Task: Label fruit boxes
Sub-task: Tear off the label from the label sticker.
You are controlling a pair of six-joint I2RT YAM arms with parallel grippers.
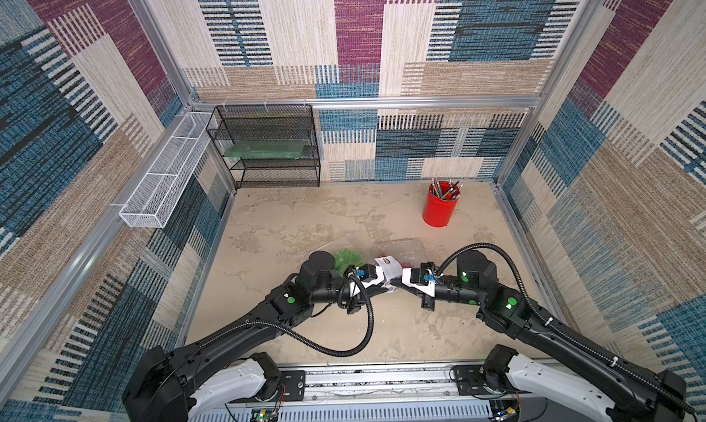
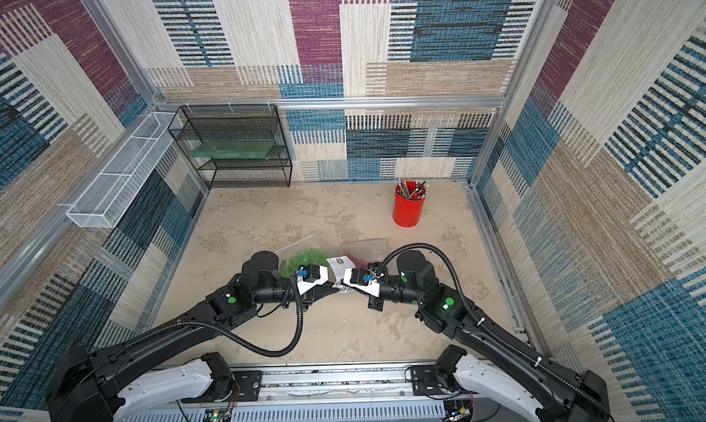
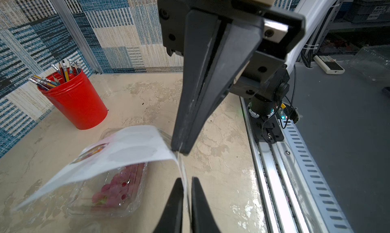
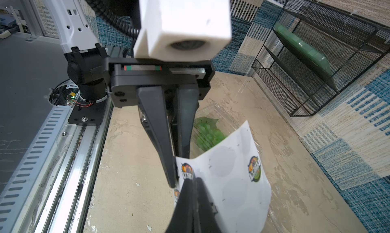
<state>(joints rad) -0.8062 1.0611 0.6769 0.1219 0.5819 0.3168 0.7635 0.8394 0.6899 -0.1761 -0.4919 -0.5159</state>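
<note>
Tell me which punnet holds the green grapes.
The clear punnet beside the left arm; the other punnet, on the red pencil cup's side of the sticker sheet, holds red-purple grapes.

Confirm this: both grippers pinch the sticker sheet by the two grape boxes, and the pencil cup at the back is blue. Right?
No: the pencil cup is red, not blue; both top views show it. The rest holds: the left gripper and right gripper both pinch the sticker sheet by the green grape box and the red grape box.
</note>
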